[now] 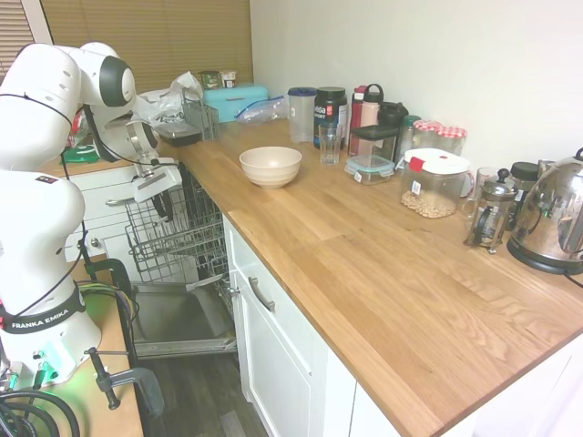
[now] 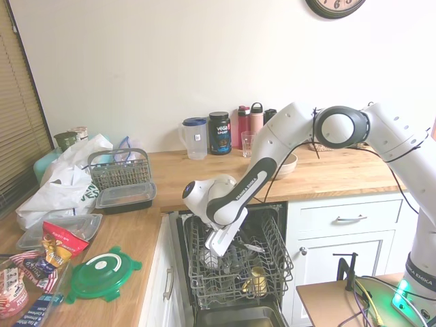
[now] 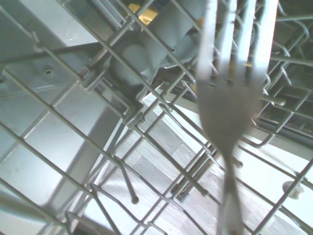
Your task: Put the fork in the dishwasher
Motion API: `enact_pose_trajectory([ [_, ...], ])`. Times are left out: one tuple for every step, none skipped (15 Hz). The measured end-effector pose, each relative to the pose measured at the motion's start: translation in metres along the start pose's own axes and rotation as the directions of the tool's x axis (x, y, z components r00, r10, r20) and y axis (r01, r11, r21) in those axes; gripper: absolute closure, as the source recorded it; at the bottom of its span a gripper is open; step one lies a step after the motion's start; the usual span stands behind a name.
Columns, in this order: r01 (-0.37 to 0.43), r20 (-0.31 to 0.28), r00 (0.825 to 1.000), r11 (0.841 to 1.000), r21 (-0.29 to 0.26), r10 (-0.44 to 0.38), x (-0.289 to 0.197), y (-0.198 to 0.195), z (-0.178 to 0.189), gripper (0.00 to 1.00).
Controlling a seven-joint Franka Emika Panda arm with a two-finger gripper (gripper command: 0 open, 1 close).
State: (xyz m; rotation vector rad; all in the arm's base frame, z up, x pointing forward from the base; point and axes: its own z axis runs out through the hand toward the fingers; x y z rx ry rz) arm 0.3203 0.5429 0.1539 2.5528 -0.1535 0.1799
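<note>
In the second exterior view the gripper (image 2: 219,253) is low inside the wire rack (image 2: 272,262) of the open dishwasher (image 2: 235,317), to the left of a yellowish cup (image 2: 257,279) standing in the same rack. The wrist view shows the fork (image 3: 230,105) close and blurred, its tines pointing away over the rack wires. I cannot tell if the fingers are clamped on the fork.

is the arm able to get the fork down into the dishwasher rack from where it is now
Probably yes. The pincer already hangs low over the pulled-out wire rack, and the fork shows close above its wires with nothing between them.
</note>
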Motion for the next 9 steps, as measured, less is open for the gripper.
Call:
enact_pose_trajectory([
  [-0.001,0.002,1.0,1.0,0.013,0.001,0.003,0.0,-0.007,0.0],
  [-0.005,0.004,1.0,1.0,0.028,0.004,0.006,0.001,-0.016,0.0],
  [-0.01,0.0,1.0,0.999,0.043,0.01,0.01,0.004,-0.026,0.0],
  [-0.016,-0.01,1.0,0.998,0.061,0.017,0.013,0.008,-0.039,0.0],
  [-0.024,-0.027,0.999,0.996,0.088,0.026,0.016,0.017,-0.059,0.0],
  [-0.029,-0.057,0.998,0.992,0.123,0.036,0.019,0.031,-0.085,0.0],
  [-0.04,-0.094,0.994,0.985,0.169,0.057,0.024,0.048,-0.116,0.0],
  [-0.064,-0.114,0.989,0.972,0.224,0.091,0.033,0.072,-0.15,0.0],
  [-0.089,-0.116,0.985,0.956,0.278,0.125,0.043,0.099,-0.178,0.0],
])
